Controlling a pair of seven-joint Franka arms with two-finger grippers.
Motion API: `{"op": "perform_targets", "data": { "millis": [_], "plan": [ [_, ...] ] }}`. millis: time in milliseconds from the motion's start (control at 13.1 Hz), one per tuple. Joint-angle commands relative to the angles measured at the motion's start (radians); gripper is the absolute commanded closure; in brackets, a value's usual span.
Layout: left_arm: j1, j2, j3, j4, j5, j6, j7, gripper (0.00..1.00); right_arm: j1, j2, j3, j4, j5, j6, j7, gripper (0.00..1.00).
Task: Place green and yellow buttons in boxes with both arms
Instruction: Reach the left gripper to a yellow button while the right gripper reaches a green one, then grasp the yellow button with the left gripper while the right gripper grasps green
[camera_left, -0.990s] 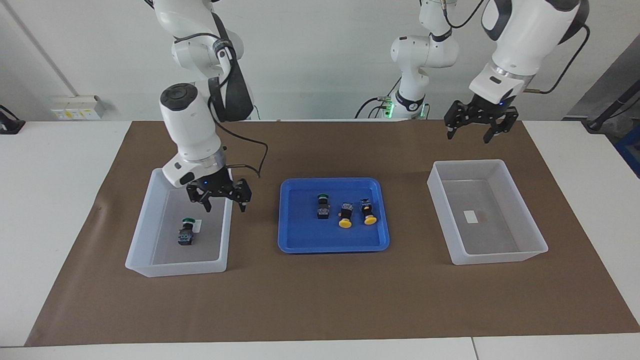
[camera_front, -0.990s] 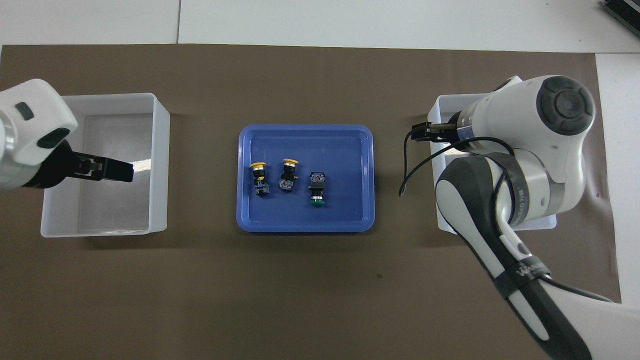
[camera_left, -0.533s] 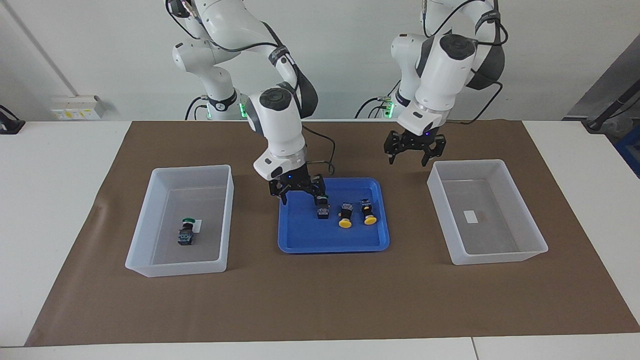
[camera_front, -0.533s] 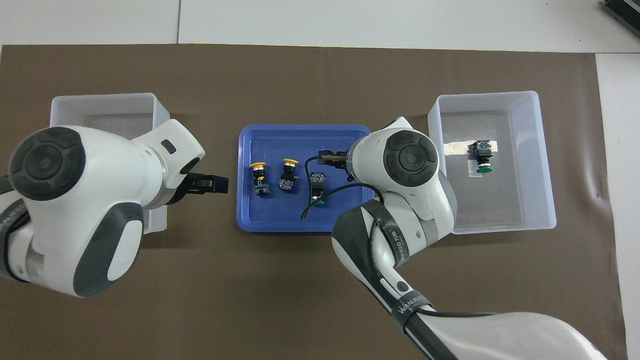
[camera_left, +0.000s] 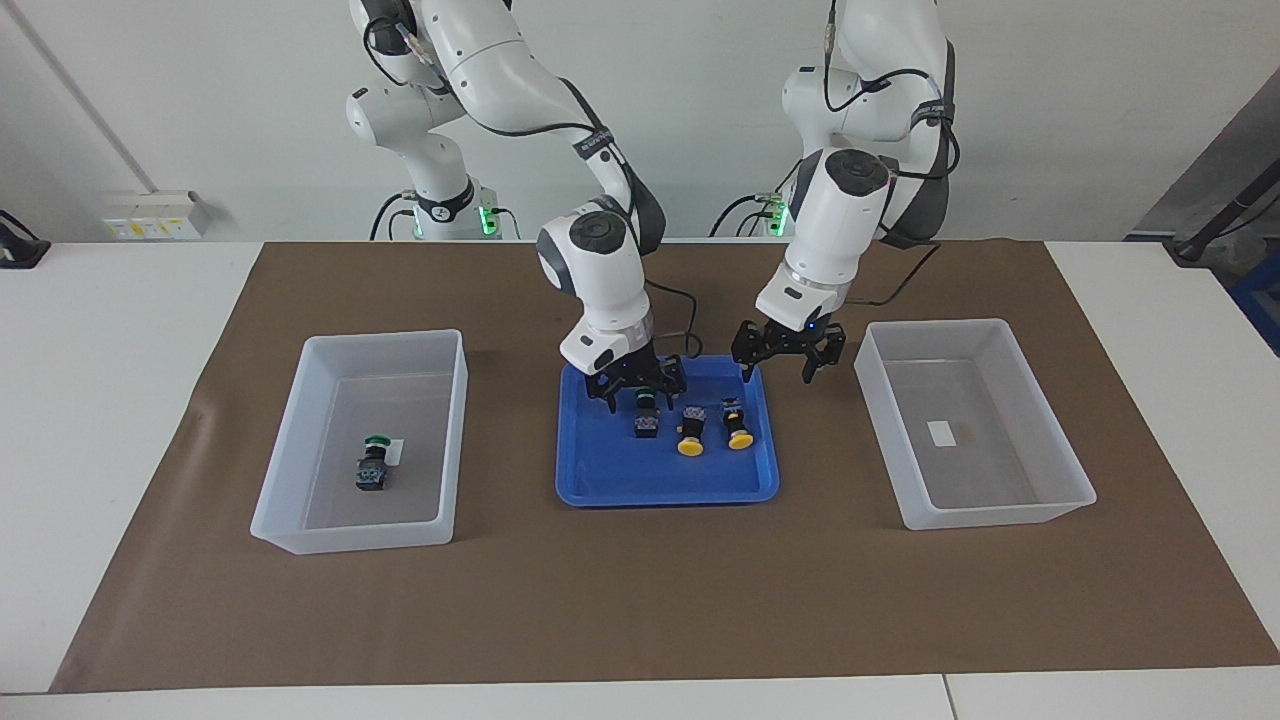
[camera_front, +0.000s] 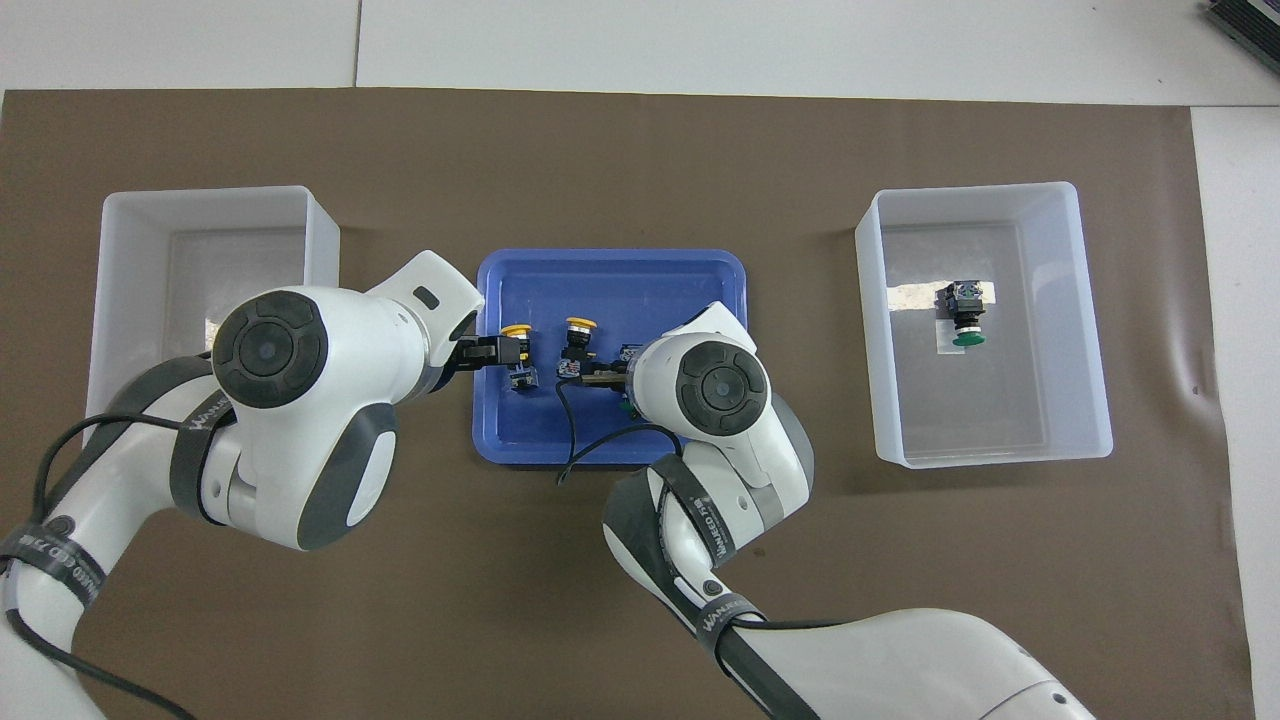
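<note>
Brown mat (camera_left: 640, 600) on white table (camera_left: 110, 380), both spread claws (camera_left: 636, 388) (camera_left: 787, 352) over blue tray (camera_left: 600, 470).

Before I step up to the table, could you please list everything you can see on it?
white table: one, white, under everything.
brown mat: one, brown, covering the table's middle.
blue tray: one, blue, mid-mat between the boxes.
boxes: two, translucent white, one toward each arm's end.
green buttons: two, green caps; one in the tray, one in the box toward the right arm's end.
yellow buttons: two, yellow caps, in the tray beside the green one.
right gripper: one, black, fingers open, low over the tray's green button.
left gripper: one, black, fingers open, over the tray's edge toward the left arm's end.
</note>
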Motion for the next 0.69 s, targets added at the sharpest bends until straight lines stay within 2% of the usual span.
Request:
{"op": "perform_targets", "data": {
  "millis": [0, 76, 152, 228, 305, 381, 457, 609],
  "plan": [
    [-0.051, 0.080, 0.012, -0.016, -0.014, 0.104, -0.067, 0.00, -0.002, -0.011, 0.006, -0.021, 0.017, 0.017, -0.042, 0.34],
    [-0.054, 0.103, 0.012, -0.016, -0.014, 0.115, -0.081, 0.00, -0.002, -0.012, 0.006, -0.029, 0.018, 0.014, -0.041, 0.89],
    [-0.062, 0.121, 0.012, -0.016, -0.014, 0.119, -0.103, 0.00, -0.002, -0.012, 0.006, -0.027, 0.018, 0.005, -0.030, 1.00],
    [-0.082, 0.135, 0.013, -0.016, -0.014, 0.125, -0.132, 0.06, -0.002, -0.012, 0.006, -0.026, 0.018, -0.002, -0.027, 1.00],
    [-0.084, 0.144, 0.013, -0.016, -0.014, 0.131, -0.168, 0.22, -0.006, -0.014, 0.005, -0.021, 0.018, -0.003, -0.028, 1.00],
    [-0.084, 0.146, 0.013, -0.016, -0.014, 0.129, -0.201, 0.55, -0.016, -0.024, 0.005, -0.013, 0.018, -0.015, -0.028, 1.00],
    [-0.084, 0.146, 0.013, -0.014, -0.014, 0.129, -0.213, 0.75, -0.026, -0.047, -0.007, 0.006, 0.018, -0.079, -0.028, 1.00],
    [-0.084, 0.146, 0.013, -0.011, -0.014, 0.123, -0.210, 1.00, -0.089, -0.145, -0.009, 0.030, 0.014, -0.204, -0.033, 1.00]
  ]
}}
